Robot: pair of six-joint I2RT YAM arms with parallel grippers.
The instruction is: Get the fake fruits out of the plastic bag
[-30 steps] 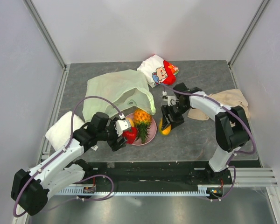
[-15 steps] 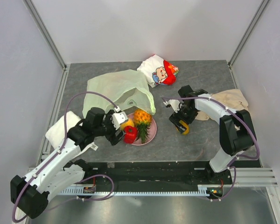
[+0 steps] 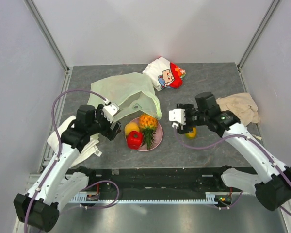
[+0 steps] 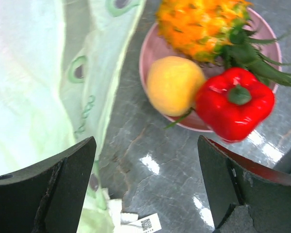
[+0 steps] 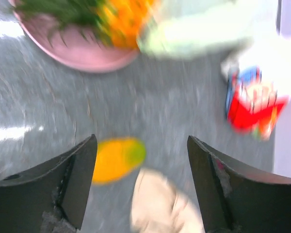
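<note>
The pale-green plastic bag [image 3: 122, 91] lies puffed up at the back left; its edge shows in the left wrist view [image 4: 29, 92]. The pineapple [image 3: 146, 124], a red pepper [image 3: 134, 140] and a yellow-orange round fruit [image 3: 131, 128] sit on the pink plate [image 3: 158, 137]. The yellow-green mango [image 3: 191, 132] lies on the table right of the plate. My left gripper [image 3: 115, 129] is open and empty, just left of the plate [image 4: 153, 46]. My right gripper [image 3: 185, 127] is open and empty, above the mango [image 5: 117, 158].
A white-and-red cartoon pouch [image 3: 165, 73] lies at the back, behind the bag. A beige cloth [image 3: 237, 107] lies at the right, close to the mango. A white folded cloth [image 3: 63, 133] lies at the left, under my left arm.
My left gripper let go of the red pepper on the plate and drew back to the left. My right gripper carried the mango right, released it on the table and rose clear.
</note>
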